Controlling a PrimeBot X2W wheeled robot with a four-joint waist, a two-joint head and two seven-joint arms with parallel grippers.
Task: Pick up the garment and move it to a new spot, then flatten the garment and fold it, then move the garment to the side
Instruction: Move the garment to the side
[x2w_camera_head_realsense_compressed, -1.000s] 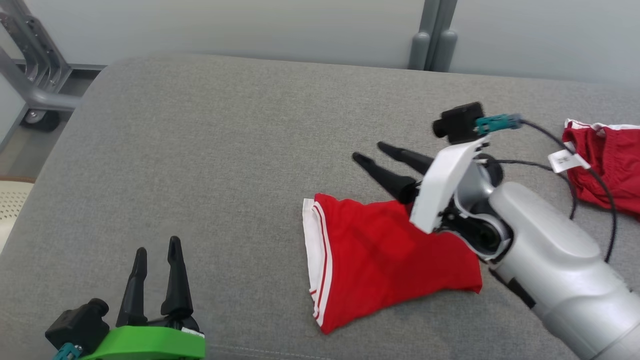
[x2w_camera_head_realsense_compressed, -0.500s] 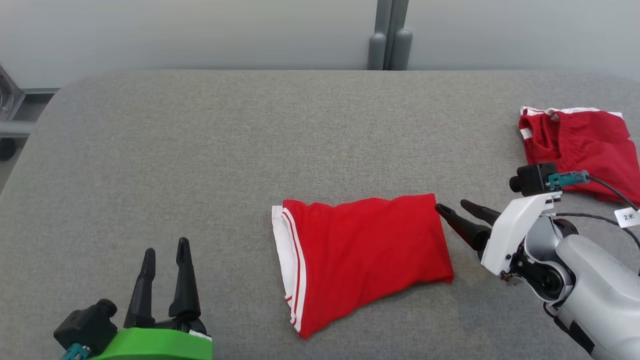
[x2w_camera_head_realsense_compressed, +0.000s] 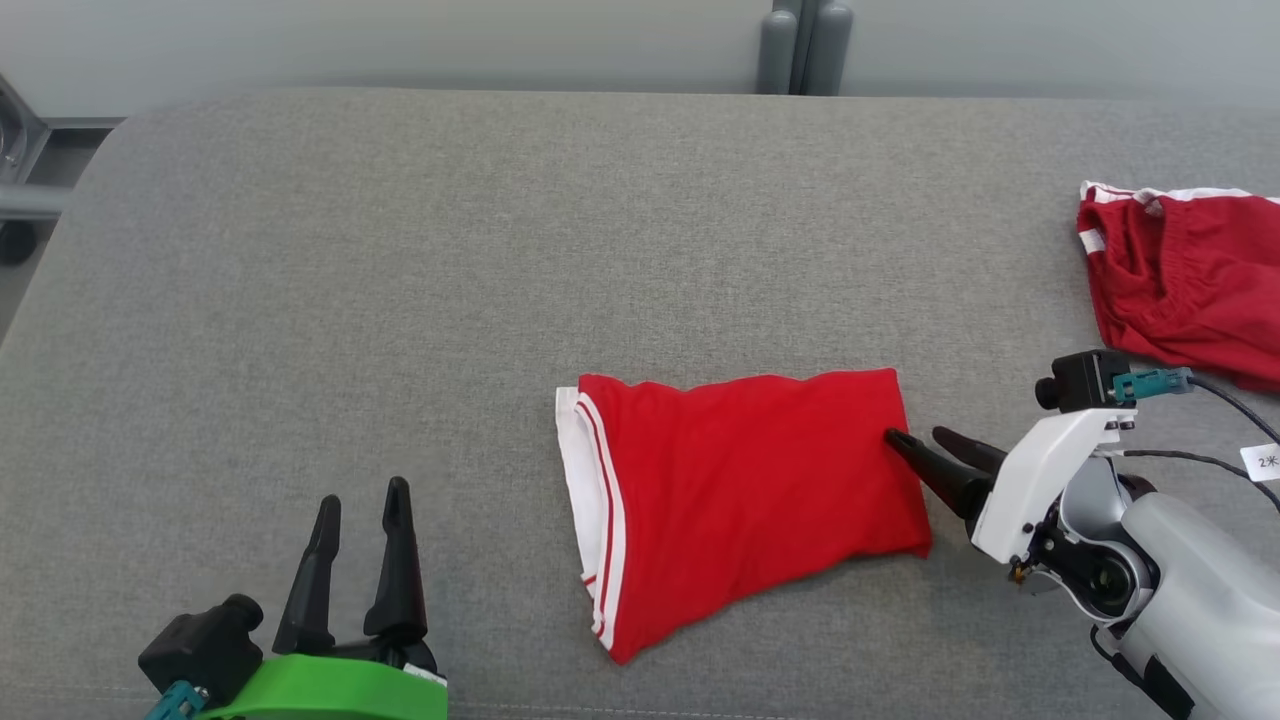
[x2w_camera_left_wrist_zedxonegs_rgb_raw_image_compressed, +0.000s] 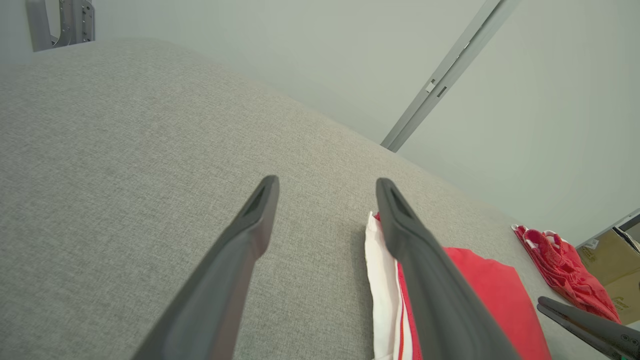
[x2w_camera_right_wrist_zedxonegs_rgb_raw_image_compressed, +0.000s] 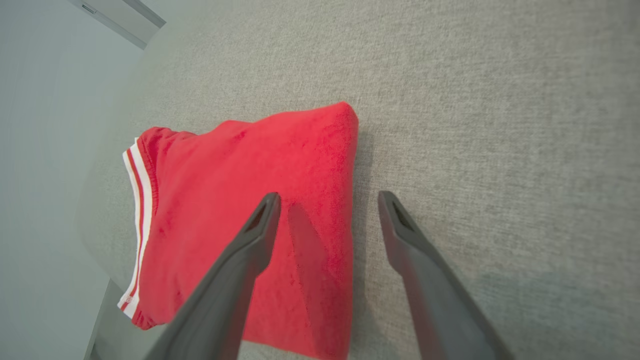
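The garment (x2w_camera_head_realsense_compressed: 740, 490) is a red piece with a white, red-striped band on its left edge, lying folded flat on the grey padded surface (x2w_camera_head_realsense_compressed: 400, 280). My right gripper (x2w_camera_head_realsense_compressed: 915, 438) is open at the garment's right edge; in the right wrist view one finger hangs over the red cloth (x2w_camera_right_wrist_zedxonegs_rgb_raw_image_compressed: 240, 200) and the other over bare surface, so the gripper (x2w_camera_right_wrist_zedxonegs_rgb_raw_image_compressed: 327, 197) straddles the fold edge. My left gripper (x2w_camera_head_realsense_compressed: 360, 495) is open at the lower left, well apart from the garment. In the left wrist view this gripper (x2w_camera_left_wrist_zedxonegs_rgb_raw_image_compressed: 325, 182) points past the garment's white band (x2w_camera_left_wrist_zedxonegs_rgb_raw_image_compressed: 382, 280).
A second red garment (x2w_camera_head_realsense_compressed: 1185, 280) lies crumpled at the far right of the surface, also seen as a red heap (x2w_camera_left_wrist_zedxonegs_rgb_raw_image_compressed: 560, 272) in the left wrist view. Cardboard boxes (x2w_camera_left_wrist_zedxonegs_rgb_raw_image_compressed: 612, 260) stand beyond it. A grey wall post (x2w_camera_head_realsense_compressed: 805, 45) rises behind the surface.
The head camera has shifted, so the whole picture moved. My right gripper has drawn back from over the garment to its right edge, fingers open throughout. The left gripper moved a little closer to the garment.
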